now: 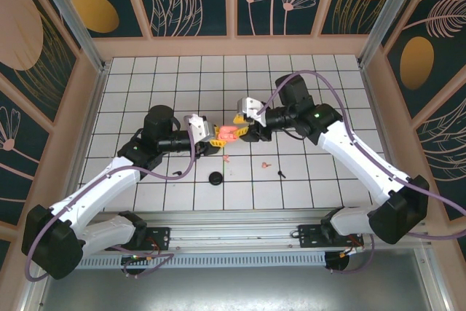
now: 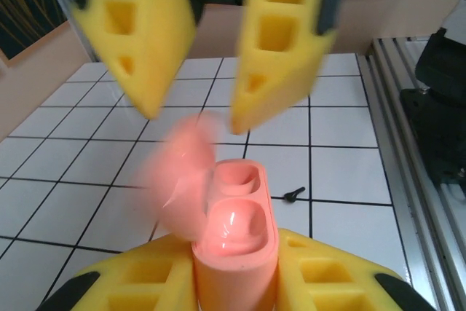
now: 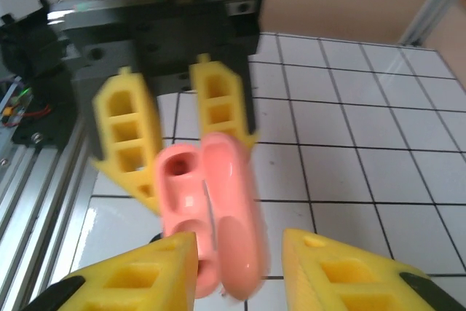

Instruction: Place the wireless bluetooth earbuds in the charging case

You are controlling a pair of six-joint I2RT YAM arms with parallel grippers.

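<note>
The left hand [image 2: 233, 253] was clamped on the body of the salmon-pink charging case [image 2: 234, 213]. It held the case upright off the counter [image 1: 328, 78], with one yellow finger pressed to each side. The lid [image 2: 182, 172] stood open, tipped to one side and blurred, and the two moulded wells in the case showed bare. The right hand [image 3: 237, 245] faced the case from the opposite side with its fingers apart. The lid sat in the gap between them, and I could not tell whether either finger touched it.

The earbuds all lay on the counter, apart from both hands. From overhead, one pink earbud [image 1: 226, 158] lay near the case, on the side toward the arm bases. The second pink earbud [image 1: 266, 164] lay toward the bases and off to the right arm's side of the case. A black earbud [image 1: 281, 173] lay just beside it, farther from the case. A small dark piece that looked like the other black earbud [image 1: 177, 172] lay well apart from the case, toward the left arm's side. A black round disc [image 1: 215, 178] lay beyond the first pink earbud, farther from the case.
</note>
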